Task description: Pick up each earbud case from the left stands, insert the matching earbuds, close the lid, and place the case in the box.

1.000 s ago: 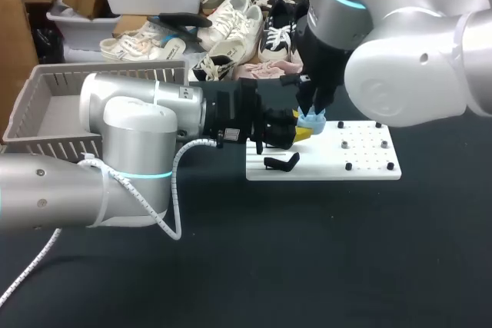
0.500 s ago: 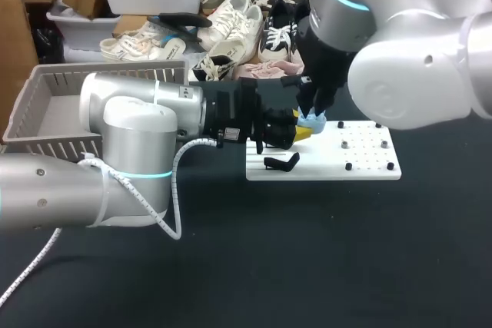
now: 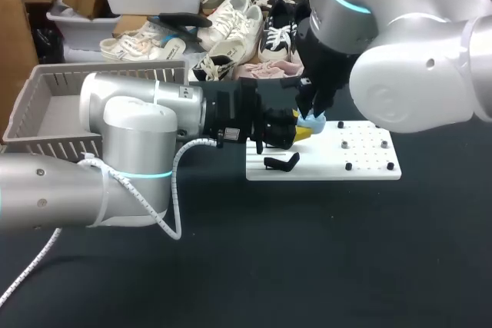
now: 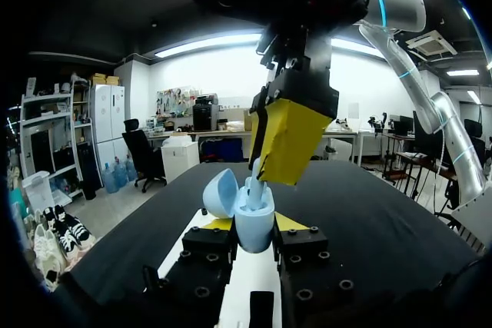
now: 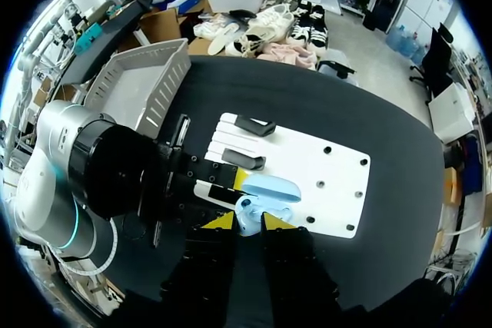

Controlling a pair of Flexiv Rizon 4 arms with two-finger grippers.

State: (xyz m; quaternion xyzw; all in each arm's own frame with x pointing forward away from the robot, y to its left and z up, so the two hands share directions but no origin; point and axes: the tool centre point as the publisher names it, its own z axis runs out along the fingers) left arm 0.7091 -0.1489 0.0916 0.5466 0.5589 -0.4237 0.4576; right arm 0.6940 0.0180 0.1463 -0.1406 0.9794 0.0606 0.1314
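The table (image 3: 323,251) is covered with a dark, nearly black matte top. In the head view the whole lower part is taken up by this surface, and its far edge is mostly hidden behind the arms and the basket. In the left wrist view the same dark top is seen stretching away to a straight far edge. The surface is lit softly and evenly, with only a faint sheen. The covering may be cloth, though its weave cannot be made out.

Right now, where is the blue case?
The case is mid-table in the head view, over the white board, held in the left jaws beneath the right jaws.
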